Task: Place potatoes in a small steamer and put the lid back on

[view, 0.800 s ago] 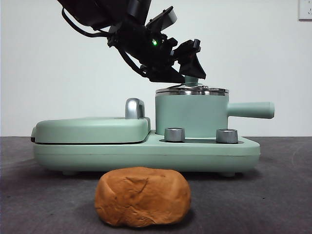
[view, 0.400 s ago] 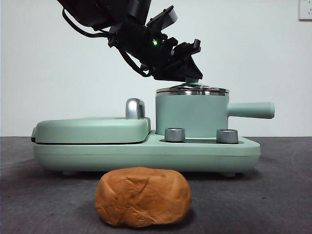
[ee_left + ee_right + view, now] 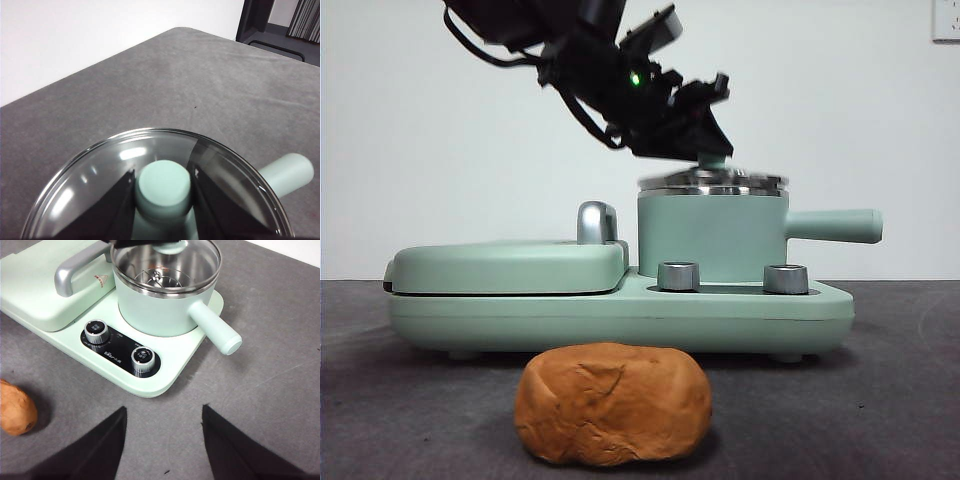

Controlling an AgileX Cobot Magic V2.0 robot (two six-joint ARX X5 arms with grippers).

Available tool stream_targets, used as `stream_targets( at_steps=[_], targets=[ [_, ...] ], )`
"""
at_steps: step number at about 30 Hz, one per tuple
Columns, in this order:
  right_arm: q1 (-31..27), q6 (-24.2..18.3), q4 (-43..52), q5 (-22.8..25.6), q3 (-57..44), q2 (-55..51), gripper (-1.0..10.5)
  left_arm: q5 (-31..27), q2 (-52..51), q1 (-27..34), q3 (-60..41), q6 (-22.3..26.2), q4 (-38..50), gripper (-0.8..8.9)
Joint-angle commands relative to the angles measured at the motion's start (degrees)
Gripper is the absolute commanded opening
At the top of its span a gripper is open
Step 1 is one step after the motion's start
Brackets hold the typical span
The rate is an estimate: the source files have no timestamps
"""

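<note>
above the small steamer [image 3: 712,235], the left pincer [image 3: 712,150] clamps the lid's [image 3: 712,181] knob.

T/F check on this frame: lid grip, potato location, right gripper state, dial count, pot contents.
1. The left gripper is shut on the lid by its knob. True.
2. The potato is already inside the small steamer. False: it lies on the table in front of the appliance.
3. The right gripper holds the potato. False: its jaws are open and empty, above the table.
4. Two dials sit on the base below the small steamer. True.
5. The small steamer's handle points toward the grill plate. False: it points away from it.
</note>
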Motion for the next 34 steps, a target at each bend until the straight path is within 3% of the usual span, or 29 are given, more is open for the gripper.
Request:
stream_targets(
  at_steps=[1, 6, 14, 20, 34],
  targets=[
    [0.3, 0.8, 0.6, 0.1, 0.9, 0.4, 2.4, 0.0, -4.0, -0.5, 1.7, 0.7, 1.5, 0.06],
    [0.3, 0.8, 0.6, 0.0, 0.9, 0.4, 2.4, 0.0, -9.4, -0.3, 1.7, 0.2, -5.2, 0.06],
    [0.3, 0.4, 0.6, -0.8, 0.9, 0.4, 2.4, 0.6, -19.7, -0.3, 1.7, 2.8, -27.4, 0.08],
    [0.7, -1.8, 0.6, -7.1, 0.9, 1.8, 2.4, 0.6, -25.2, 0.3, 0.8, 6.7, -44.0, 0.09],
    [10.8, -6.6, 4.8, -13.9, 0.9, 16.4, 3.4, -0.9, -45.2, 4.4, -15.1, 2.8, -45.0, 0.09]
  ],
)
